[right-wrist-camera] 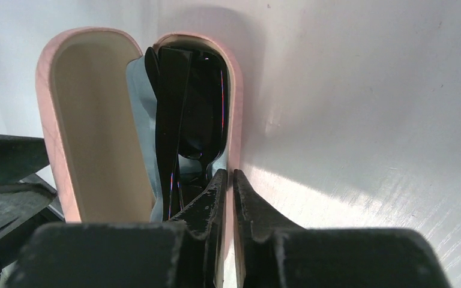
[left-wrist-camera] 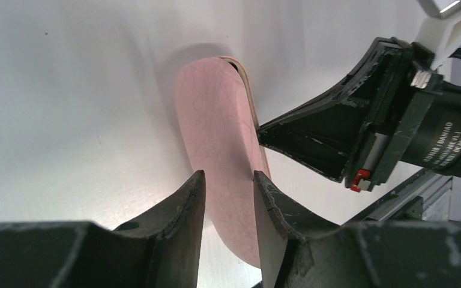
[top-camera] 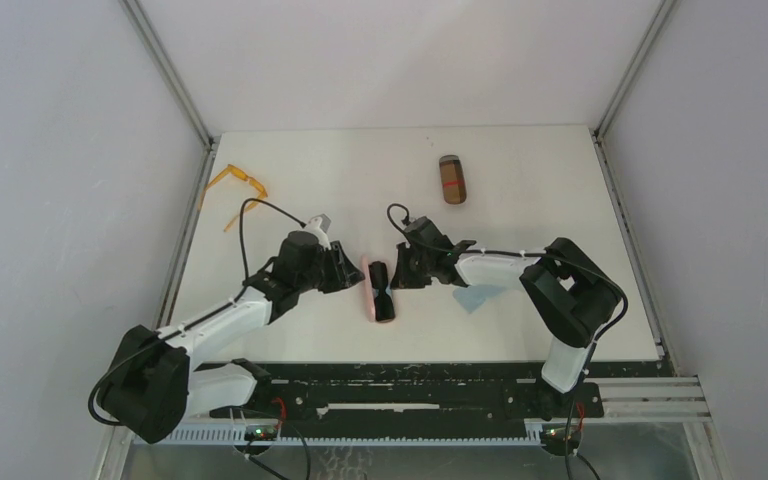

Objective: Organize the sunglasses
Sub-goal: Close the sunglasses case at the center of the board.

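The black sunglasses (top-camera: 381,296) lie folded inside an open pink case (top-camera: 368,290) at mid-table; in the right wrist view they (right-wrist-camera: 189,108) rest on a light-blue lining in the case's base. My right gripper (top-camera: 400,272) (right-wrist-camera: 229,174) is shut on the base's right rim (right-wrist-camera: 236,120). My left gripper (top-camera: 352,272) (left-wrist-camera: 228,175) is open, its fingers over the back of the case's raised lid (left-wrist-camera: 216,132). The orange sunglasses (top-camera: 238,181) lie unfolded at the far left of the table, away from both grippers.
A brown case (top-camera: 452,179) lies shut at the back, right of centre. A light-blue cloth (top-camera: 480,297) lies under my right forearm. The left wall runs close beside the orange pair. The two grippers face each other across the case.
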Robot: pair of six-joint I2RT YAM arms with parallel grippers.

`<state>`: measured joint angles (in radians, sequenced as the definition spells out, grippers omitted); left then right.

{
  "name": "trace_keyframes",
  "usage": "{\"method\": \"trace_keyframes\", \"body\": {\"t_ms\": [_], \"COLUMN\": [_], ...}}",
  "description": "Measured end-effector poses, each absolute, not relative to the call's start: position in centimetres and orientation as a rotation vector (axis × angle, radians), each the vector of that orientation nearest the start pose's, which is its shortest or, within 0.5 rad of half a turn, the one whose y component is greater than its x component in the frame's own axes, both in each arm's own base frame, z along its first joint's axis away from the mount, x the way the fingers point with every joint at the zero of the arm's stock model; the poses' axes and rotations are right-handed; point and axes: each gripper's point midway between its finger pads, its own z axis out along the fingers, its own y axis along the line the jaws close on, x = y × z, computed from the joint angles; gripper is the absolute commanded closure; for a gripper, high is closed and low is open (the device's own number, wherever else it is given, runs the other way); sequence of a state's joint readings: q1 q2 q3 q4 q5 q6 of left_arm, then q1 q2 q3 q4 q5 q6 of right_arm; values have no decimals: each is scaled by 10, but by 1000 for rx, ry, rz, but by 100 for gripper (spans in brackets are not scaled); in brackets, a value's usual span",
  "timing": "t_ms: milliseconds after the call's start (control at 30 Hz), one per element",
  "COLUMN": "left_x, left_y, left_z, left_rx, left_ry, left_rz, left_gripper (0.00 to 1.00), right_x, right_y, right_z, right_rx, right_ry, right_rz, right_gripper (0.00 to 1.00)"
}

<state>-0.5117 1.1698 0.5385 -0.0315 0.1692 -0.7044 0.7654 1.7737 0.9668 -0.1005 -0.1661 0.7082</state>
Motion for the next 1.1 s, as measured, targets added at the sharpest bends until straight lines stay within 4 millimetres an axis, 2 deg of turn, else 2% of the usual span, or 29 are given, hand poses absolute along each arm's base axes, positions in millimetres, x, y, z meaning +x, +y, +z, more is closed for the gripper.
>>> {"method": "trace_keyframes", "body": {"t_ms": [167,400,900,1100], "left_x": [254,253,247,247], "left_y": [-214,-224,-233,-233], "left_z": [91,87,88,87], "left_rx": [-137,-136,-116,-115], "left_ry": [2341,2350,2354,2357], "left_rz": [-858,-896,-923,-919], "left_gripper": [63,64,62,66], "right_x": [255,255,256,256], "right_y": [322,321,321,321], "right_z": [22,21,21,21], "right_rx": [-130,-115,-101,-101], "right_ry": [2660,2663,2661,2661], "right_rz": [772,771,777,777], "right_gripper": [97,97,97,96]}}
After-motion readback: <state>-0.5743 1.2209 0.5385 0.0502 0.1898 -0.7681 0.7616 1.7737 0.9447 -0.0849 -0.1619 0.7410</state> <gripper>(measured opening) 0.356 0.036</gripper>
